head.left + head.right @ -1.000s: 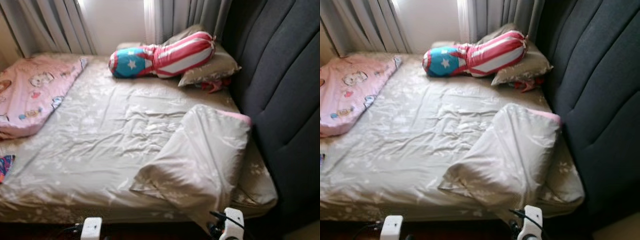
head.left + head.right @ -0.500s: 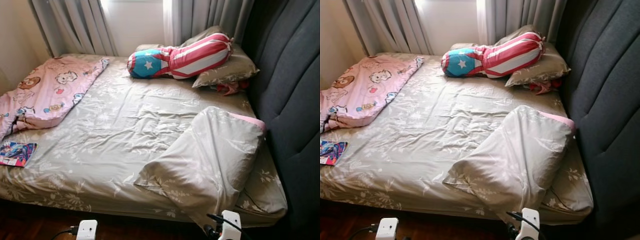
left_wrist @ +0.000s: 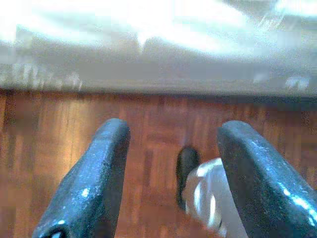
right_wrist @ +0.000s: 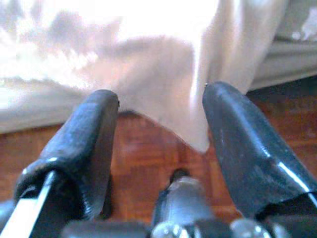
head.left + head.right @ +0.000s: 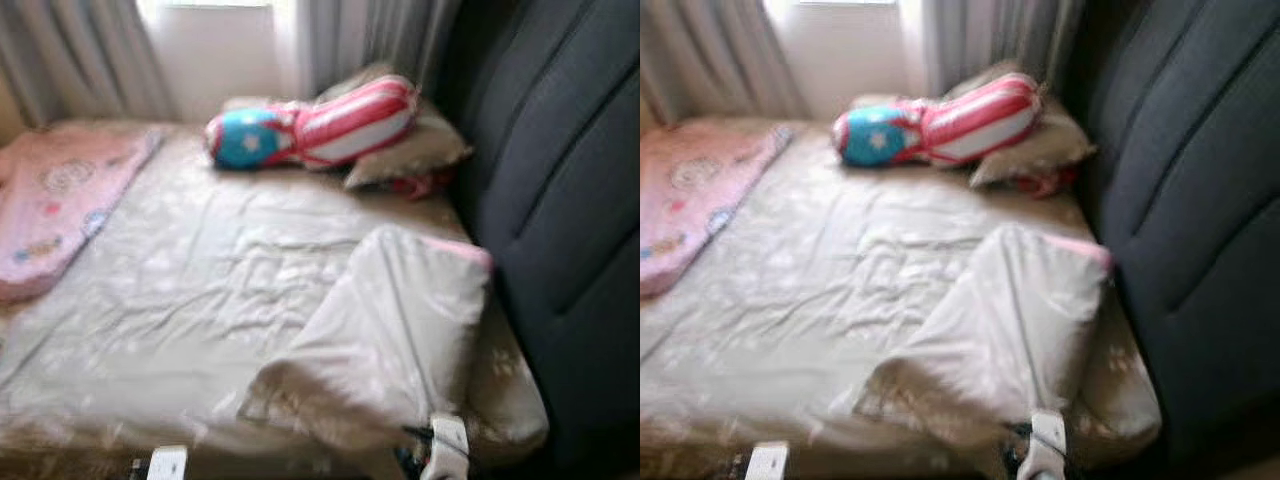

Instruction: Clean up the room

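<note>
A bed with a wrinkled grey floral sheet (image 5: 200, 280) lies before me. A large grey pillow (image 5: 390, 330) lies askew at its near right corner. A red, white and blue bolster (image 5: 310, 130) rests at the far end on another grey pillow (image 5: 410, 155). A pink blanket (image 5: 50, 200) is bunched on the left. My left gripper (image 3: 173, 134) hangs open over the wooden floor by the bed edge. My right gripper (image 4: 161, 99) is open, low in front of the pillow's hanging corner (image 4: 183, 99), holding nothing.
A dark padded headboard (image 5: 560, 200) runs along the right side of the bed. Grey curtains (image 5: 80, 50) and a bright window stand behind it. Something small and red (image 5: 425, 185) lies under the far pillow. Parquet floor (image 3: 59, 129) runs in front of the bed.
The whole picture has shifted and blurred, so the camera has moved; the bed's left edge has slid out of frame. Nothing on the bed has moved.
</note>
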`<state>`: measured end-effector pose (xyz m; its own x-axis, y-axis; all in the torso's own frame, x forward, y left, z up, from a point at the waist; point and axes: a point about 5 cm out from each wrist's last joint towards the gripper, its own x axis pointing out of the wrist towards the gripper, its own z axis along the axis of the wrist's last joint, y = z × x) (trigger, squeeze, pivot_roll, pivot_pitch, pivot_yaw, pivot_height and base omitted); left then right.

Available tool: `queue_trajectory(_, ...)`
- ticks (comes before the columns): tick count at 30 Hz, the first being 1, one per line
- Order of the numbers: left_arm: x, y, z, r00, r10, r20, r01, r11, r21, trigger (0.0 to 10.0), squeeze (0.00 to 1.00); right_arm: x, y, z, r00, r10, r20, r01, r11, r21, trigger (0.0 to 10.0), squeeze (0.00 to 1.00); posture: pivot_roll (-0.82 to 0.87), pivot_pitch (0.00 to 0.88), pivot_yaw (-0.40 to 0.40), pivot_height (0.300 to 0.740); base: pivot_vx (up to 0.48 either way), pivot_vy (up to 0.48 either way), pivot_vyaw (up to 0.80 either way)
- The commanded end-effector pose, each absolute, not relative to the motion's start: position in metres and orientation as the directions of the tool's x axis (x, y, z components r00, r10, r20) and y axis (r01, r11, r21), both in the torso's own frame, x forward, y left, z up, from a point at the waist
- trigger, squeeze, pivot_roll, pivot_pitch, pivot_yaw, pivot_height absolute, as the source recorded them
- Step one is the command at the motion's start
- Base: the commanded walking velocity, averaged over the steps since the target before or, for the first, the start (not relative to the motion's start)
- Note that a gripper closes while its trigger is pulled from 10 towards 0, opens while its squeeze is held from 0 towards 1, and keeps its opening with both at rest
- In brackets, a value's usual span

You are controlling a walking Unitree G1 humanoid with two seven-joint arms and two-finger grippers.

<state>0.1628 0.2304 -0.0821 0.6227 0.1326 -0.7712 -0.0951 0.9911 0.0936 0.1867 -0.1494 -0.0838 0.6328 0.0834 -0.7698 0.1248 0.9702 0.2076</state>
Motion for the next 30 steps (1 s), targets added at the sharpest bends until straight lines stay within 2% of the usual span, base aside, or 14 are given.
queue_trajectory(1, 0.167, 0.222, -0.082, 0.637, 0.104, -0.764, -0.087, 0.994, 0.062, 10.0, 0.00, 0.180, -0.163, -0.086, 0.624, 0.048, -0.780, 0.144, 0.974, 0.175, 10.0, 0.00, 0.09, 0.000, -0.035, 0.740, 0.000, 0.000, 0.00)
queue_trajectory(8, 0.168, 0.223, -0.081, 0.643, 0.107, -0.758, -0.104, 0.993, 0.052, 10.0, 0.00, 0.180, -0.163, -0.086, 0.637, 0.048, -0.769, 0.157, 0.969, 0.191, 10.0, 0.00, 0.09, 0.000, -0.039, 0.740, 0.000, 0.000, 0.00)
queue_trajectory(10, 0.172, 0.223, -0.079, 0.664, 0.104, -0.740, -0.104, 0.994, 0.046, 10.0, 0.00, 0.202, -0.150, -0.073, 0.718, 0.073, -0.692, 0.129, 0.963, 0.236, 10.0, 0.00, 0.09, 0.000, -0.041, 0.740, 0.000, 0.000, 0.00)
queue_trajectory(15, 0.182, 0.221, -0.073, 0.701, 0.092, -0.708, -0.086, 0.995, 0.044, 10.0, 0.00, 0.205, -0.148, -0.070, 0.757, 0.082, -0.648, 0.133, 0.952, 0.276, 10.0, 0.00, 0.09, 0.000, -0.041, 0.740, 0.000, 0.000, 0.00)
queue_trajectory(17, 0.202, 0.220, -0.060, 0.774, 0.071, -0.629, -0.070, 0.997, 0.028, 10.0, 0.00, 0.205, -0.149, -0.068, 0.790, 0.067, -0.610, 0.140, 0.948, 0.286, 10.0, 0.00, 0.09, 0.000, -0.043, 0.740, 0.000, 0.000, 0.00)
queue_trajectory(19, 0.215, 0.219, -0.050, 0.825, 0.058, -0.563, -0.067, 0.998, 0.004, 10.0, 0.00, 0.236, -0.153, -0.049, 0.834, 0.063, -0.548, 0.111, 0.954, 0.279, 10.0, 0.00, 0.08, 0.000, -0.045, 0.740, 0.000, 0.000, 0.00)
queue_trajectory(23, 0.235, 0.212, -0.031, 0.903, 0.015, -0.430, -0.019, 1.000, -0.005, 10.0, 0.00, 0.251, -0.153, -0.035, 0.883, 0.082, -0.461, 0.046, 0.965, 0.260, 10.0, 0.00, 0.07, 0.000, -0.048, 0.740, 0.000, 0.000, 0.00)
queue_trajectory(30, 0.243, 0.206, -0.017, 0.947, -0.002, -0.320, -0.007, 1.000, -0.025, 10.0, 0.00, 0.255, -0.158, -0.026, 0.923, 0.049, -0.383, 0.052, 0.968, 0.247, 10.0, 0.00, 0.06, 0.000, -0.063, 0.740, 0.000, 0.000, 0.00)
